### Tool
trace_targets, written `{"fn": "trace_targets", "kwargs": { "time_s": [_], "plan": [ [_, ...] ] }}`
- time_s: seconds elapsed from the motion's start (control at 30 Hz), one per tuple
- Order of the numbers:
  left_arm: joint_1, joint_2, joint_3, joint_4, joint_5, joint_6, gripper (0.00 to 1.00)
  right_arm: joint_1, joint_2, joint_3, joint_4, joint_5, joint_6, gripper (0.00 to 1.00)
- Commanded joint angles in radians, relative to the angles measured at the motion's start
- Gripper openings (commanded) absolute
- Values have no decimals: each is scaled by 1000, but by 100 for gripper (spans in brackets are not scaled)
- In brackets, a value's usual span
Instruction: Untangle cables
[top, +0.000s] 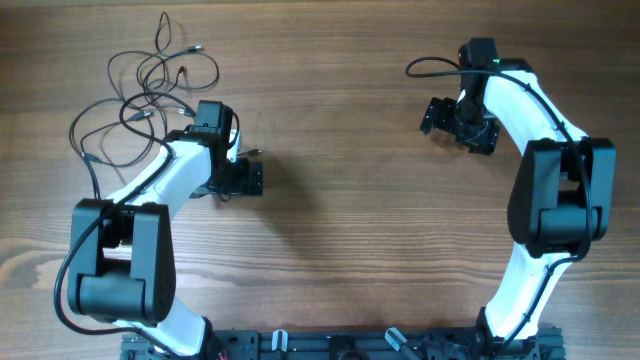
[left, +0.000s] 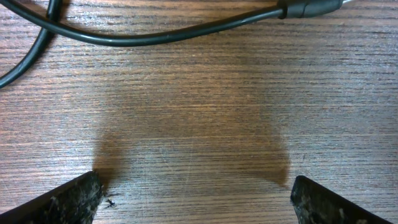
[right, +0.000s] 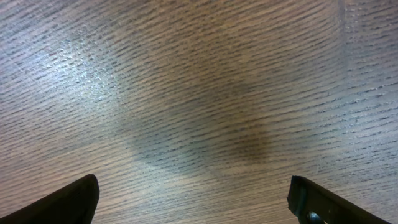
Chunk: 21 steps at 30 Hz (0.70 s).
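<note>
Left jaws spread wide over bare bench (left: 199, 112), nothing between them, and the right jaws equally wide and empty, well apart on the other side. The cables (top: 150, 85) lie in a looped bunch at the far-left part of the bench, right beside the left arm (top: 170, 165), with one strand (left: 130, 42) and its plug (left: 311, 7) running just ahead of the left jaws. The danger here: that bunch looks far from sorted, so a careless grab at the strand could pull the knot tighter, and any swing of the arm may snag the nearby loops
</note>
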Motion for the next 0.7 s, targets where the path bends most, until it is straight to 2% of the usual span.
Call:
{"fn": "trace_targets", "kwargs": {
  "time_s": [0.0,0.13,0.17,0.2,0.23,0.27,0.37,0.5,0.57,0.67],
  "plan": [
    [1,24,-6,0,-6,8,100,0,20,-10,-1,-3,-6,100],
    [1,24,-6,0,-6,8,100,0,20,-10,-1,123,-6,99],
    [1,24,-6,0,-6,8,100,0,20,-10,0,122,-6,79],
    [1,24,-6,0,-6,8,100,0,20,-10,1,120,-7,53],
    [1,24,-6,0,-6,8,100,0,20,-10,2,120,-7,4],
    [1,24,-6,0,-6,8,100,0,20,-10,-2,120,-12,5],
    [1,24,-6,0,-6,8,100,0,20,-10,2,71,-163,5],
    [1,24,-6,0,-6,8,100,0,20,-12,10,-65,-296,5],
    [1,24,-6,0,-6,8,100,6,20,-42,42,-145,-393,5],
    [1,24,-6,0,-6,8,100,27,20,-158,177,-129,-400,9]
  ]
}}
